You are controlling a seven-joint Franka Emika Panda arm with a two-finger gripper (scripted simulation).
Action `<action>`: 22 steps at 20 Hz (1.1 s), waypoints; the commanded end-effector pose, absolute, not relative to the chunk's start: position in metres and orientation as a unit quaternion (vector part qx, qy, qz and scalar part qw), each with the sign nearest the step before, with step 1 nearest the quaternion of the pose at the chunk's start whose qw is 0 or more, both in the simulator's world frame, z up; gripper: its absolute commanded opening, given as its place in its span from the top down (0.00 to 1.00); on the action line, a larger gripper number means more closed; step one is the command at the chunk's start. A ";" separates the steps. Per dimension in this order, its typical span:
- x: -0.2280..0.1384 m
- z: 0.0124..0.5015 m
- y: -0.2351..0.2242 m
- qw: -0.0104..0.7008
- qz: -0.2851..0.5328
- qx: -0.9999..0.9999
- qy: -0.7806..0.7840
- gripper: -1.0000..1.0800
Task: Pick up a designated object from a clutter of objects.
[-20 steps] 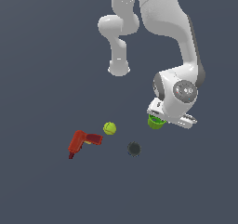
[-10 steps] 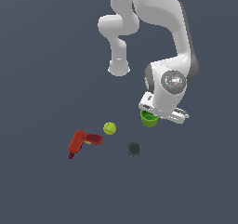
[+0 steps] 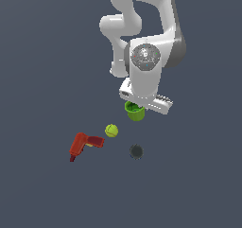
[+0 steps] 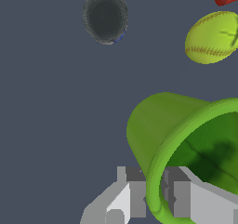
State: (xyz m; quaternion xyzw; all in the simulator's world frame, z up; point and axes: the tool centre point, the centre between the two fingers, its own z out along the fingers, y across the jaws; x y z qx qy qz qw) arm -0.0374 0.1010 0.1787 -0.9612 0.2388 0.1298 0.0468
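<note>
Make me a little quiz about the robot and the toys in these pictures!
1. True or false: the gripper has its fingers on the rim of the green cup.
2. In the exterior view, which thing lies nearest the red drill? A) the yellow-green ball B) the dark round thing C) the cup
3. Fill in: the wrist view looks into the cup's open ____.

Key:
1. True. One finger is outside the wall, one inside.
2. A.
3. Mouth.
</note>
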 end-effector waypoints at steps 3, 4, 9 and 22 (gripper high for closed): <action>-0.044 0.215 0.054 0.048 0.129 -0.961 0.239 1.00; -0.045 0.223 0.043 0.048 0.130 -0.961 0.239 1.00; -0.051 0.263 -0.009 0.048 0.130 -0.961 0.239 1.00; -0.063 0.362 -0.141 0.046 0.129 -0.961 0.240 1.00</action>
